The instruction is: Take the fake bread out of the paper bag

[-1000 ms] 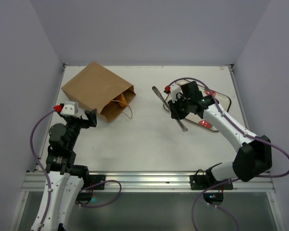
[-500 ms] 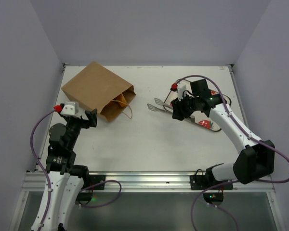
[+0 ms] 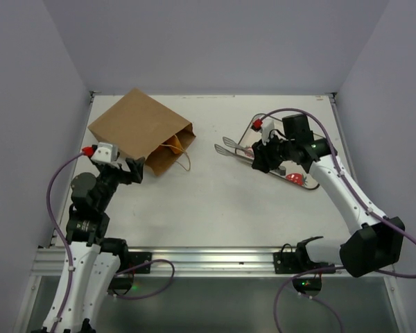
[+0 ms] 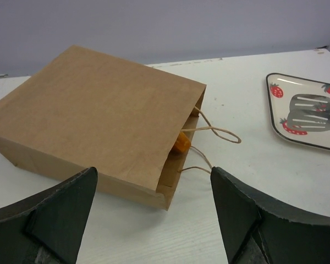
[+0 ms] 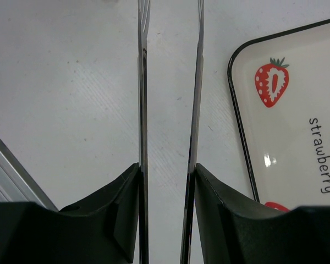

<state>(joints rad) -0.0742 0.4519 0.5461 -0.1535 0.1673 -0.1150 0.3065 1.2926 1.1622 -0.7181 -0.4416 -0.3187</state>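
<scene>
The left arm reaches high over the table point(image 3: 208, 201) toward the bag point(image 3: 139, 128), its left fingers point(image 4: 60, 214) spread wide with nothing between them. The right arm stretches leftward by the strawberry tray point(image 5: 302, 82), right fingers point(image 5: 231, 220) clamped on thin metal tongs point(image 3: 232, 147). The brown kraft bag lies flat at far left, and the bread point(image 4: 181, 143) shows only as an orange sliver in its mouth.

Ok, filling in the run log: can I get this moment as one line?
left gripper: empty, wide, facing paper bag mouth | right gripper: gripping tongs beside strawberry tray | bag on its side, fake bread inside
</scene>
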